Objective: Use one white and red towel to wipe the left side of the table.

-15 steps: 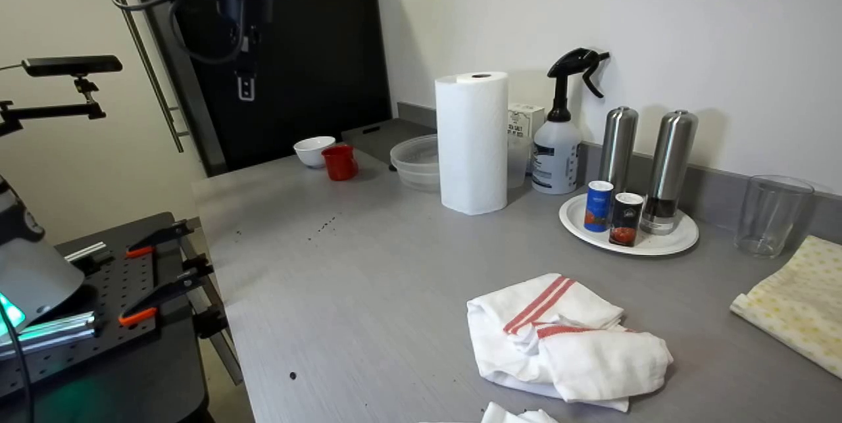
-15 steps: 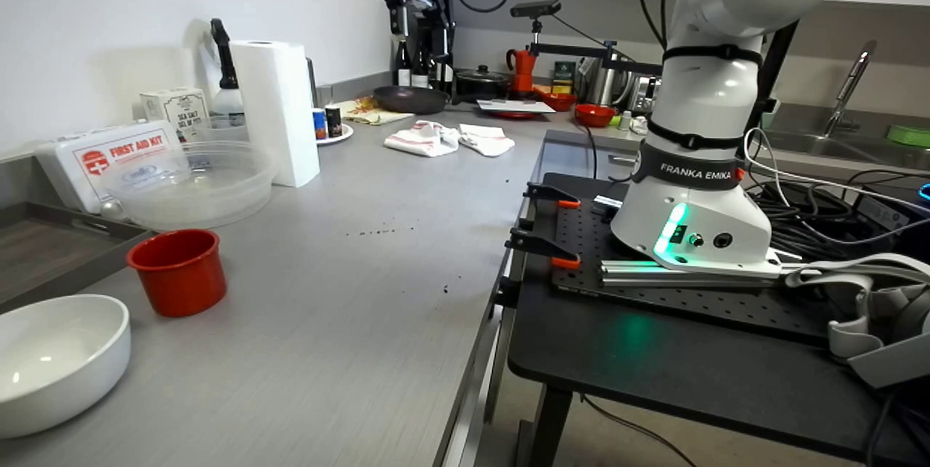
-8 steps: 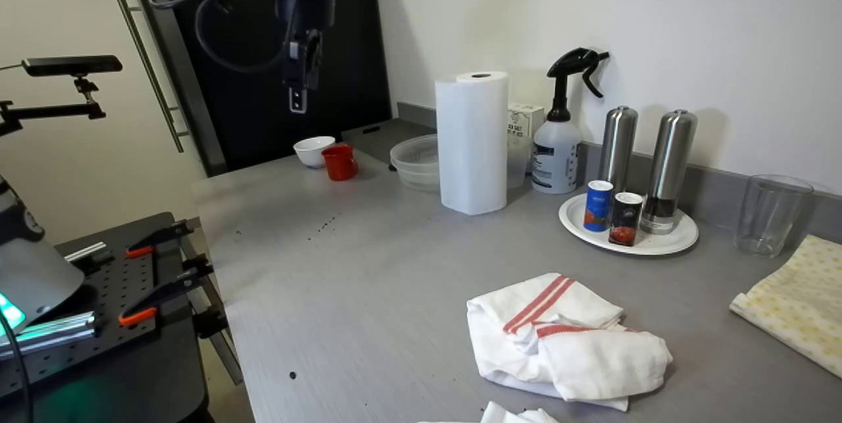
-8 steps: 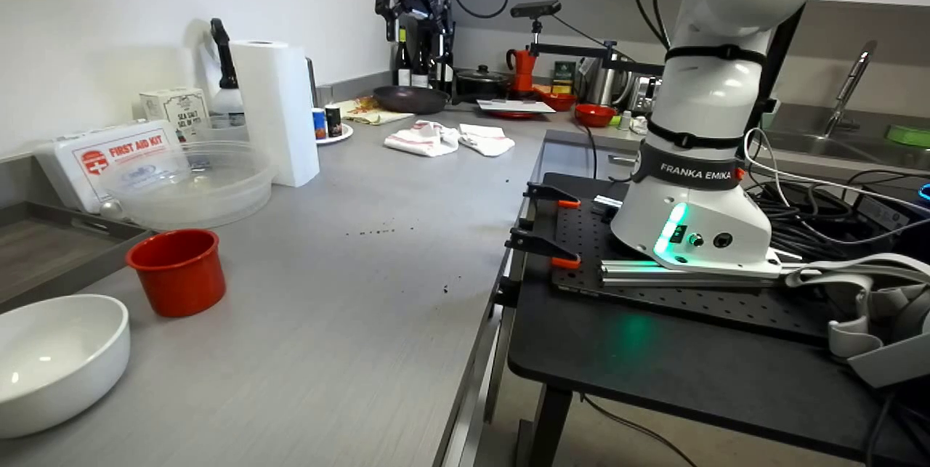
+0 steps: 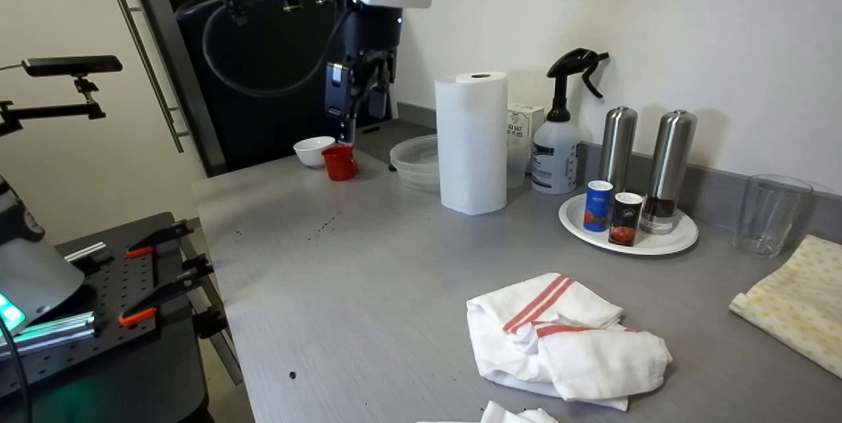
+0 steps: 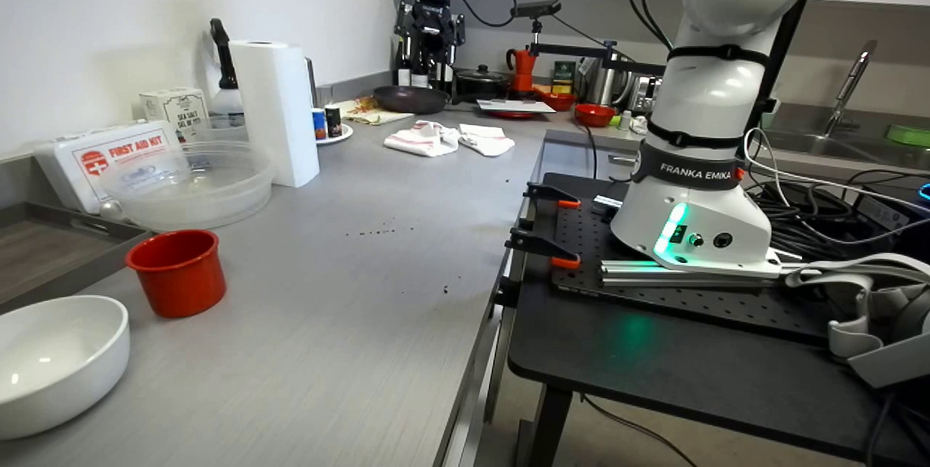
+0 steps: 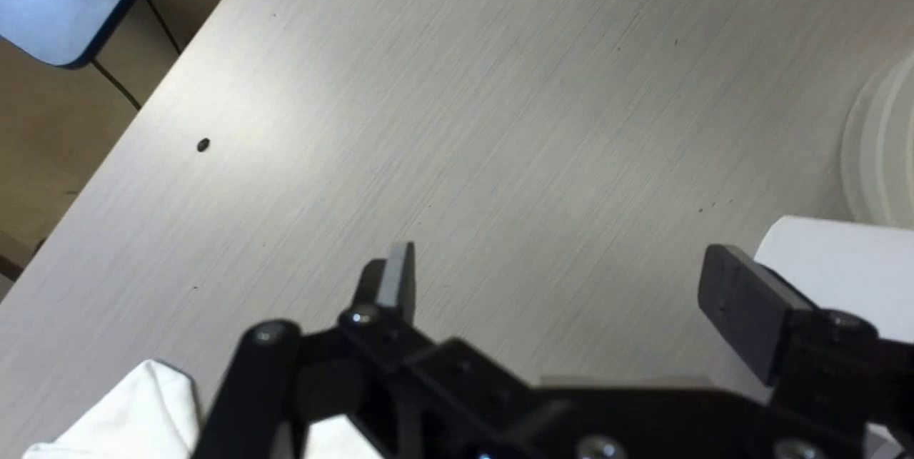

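A white towel with red stripes lies crumpled on the grey table. It also shows in an exterior view, touching or close to a second white cloth. Part of that second cloth shows at the bottom edge of an exterior view. A piece of white cloth shows at lower left in the wrist view; I cannot tell which one. Dark crumbs lie on the table, also seen in an exterior view. My gripper is open and empty, high above the table, away from the towel.
A paper towel roll, spray bottle, clear container and plate with shakers and mills stand along the wall. A red cup and white bowl stand at the far end. A glass stands at right.
In an exterior view my gripper has moved right and lower and appears larger. In an exterior view it has shifted slightly lower. The towels and other objects have not moved.
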Robot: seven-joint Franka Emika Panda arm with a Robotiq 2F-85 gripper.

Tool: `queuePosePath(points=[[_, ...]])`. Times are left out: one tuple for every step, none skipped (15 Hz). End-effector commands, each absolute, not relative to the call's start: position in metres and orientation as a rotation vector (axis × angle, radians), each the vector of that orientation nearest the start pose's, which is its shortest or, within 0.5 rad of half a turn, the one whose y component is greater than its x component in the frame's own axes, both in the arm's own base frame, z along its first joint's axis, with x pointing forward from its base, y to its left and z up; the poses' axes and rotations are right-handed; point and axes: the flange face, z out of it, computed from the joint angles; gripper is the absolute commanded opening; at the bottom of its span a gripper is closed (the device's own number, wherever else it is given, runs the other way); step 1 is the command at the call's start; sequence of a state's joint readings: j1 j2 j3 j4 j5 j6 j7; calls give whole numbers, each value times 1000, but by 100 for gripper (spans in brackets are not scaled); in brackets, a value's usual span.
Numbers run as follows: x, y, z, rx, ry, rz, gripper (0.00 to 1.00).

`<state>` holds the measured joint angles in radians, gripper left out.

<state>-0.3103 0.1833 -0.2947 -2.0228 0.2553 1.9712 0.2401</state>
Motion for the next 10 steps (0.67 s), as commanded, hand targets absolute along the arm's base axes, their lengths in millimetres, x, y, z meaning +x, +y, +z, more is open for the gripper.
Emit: queuePosePath(points=[[478,-349,334,-2460,1558,311,100],[479,-360,329,-2441,1608,313,100],[482,-369,324,-2434,1656,306,100],[485,-378,319,-2431,1695,304,100],[490,-386,314,-2435,1719,298,100],[495,-392,310,-2451,1736,287,100],[500,-398,306,-2459,1764,278,100],[505,-405,301,-2472,1780,274,100],[510,-410,296,-2485,1791,270,100],[515,-416,291,-2501,1808,264,100]])
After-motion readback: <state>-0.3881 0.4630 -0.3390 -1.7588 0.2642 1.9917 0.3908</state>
